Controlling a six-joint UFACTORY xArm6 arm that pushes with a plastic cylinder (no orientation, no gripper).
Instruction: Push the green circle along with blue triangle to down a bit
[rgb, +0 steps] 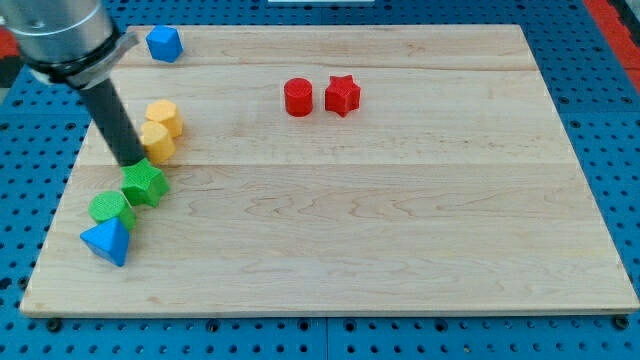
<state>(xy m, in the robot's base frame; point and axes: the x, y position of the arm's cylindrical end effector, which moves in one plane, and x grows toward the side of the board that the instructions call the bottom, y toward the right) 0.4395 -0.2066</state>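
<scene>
Bright, even light falls from overhead on the pale wooden board (380, 200), with no harsh glare. The blocks cast short, soft shadows close beneath them. The frame is slightly soft overall, and the arm's metal housing (60, 35) at far left looks blurred.

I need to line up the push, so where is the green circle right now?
The green circle sits near the board's left edge toward the view's bottom, touching the blue triangle below it and the green star up-right, where my tip rests.
</scene>
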